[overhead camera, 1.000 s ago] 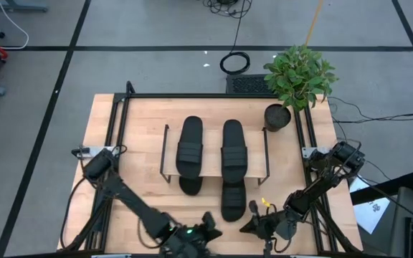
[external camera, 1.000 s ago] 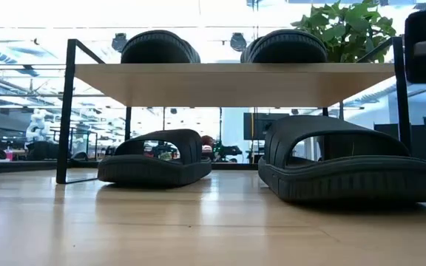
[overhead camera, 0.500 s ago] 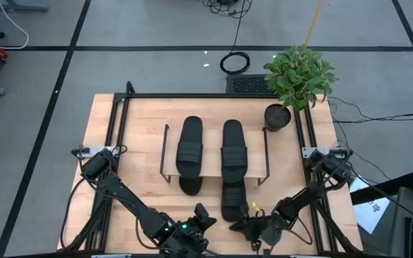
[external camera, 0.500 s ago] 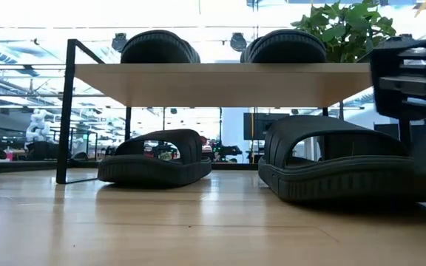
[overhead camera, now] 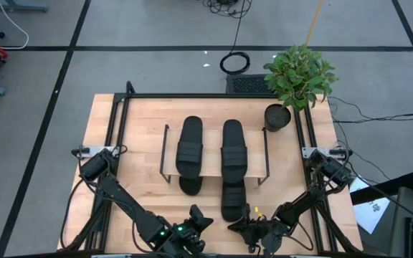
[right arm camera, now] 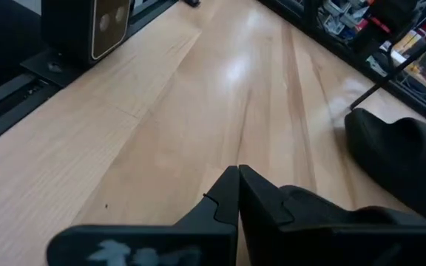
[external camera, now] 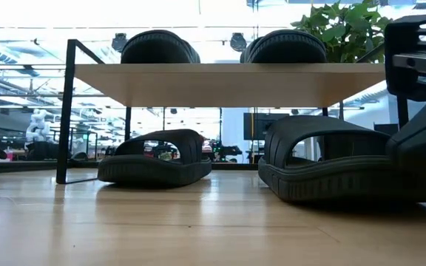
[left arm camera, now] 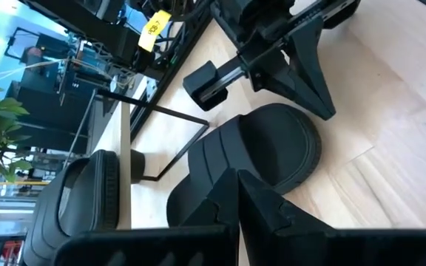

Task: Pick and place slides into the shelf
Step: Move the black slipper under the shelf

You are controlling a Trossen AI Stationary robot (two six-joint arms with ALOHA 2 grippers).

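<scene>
Since the earlier high view, the right arm has slid inward and the left slightly outward along the bottom edge. Now the left gripper and right gripper sit clenched and empty at bottom centre. At centre, the low shelf with light wood plank and black wire sides carries two black rubbery slide sandals on top; two more poke out beneath.

Low view: two slides rest on the wooden table under the plank.

Left wrist view: shut fingers point at a slide.
</scene>
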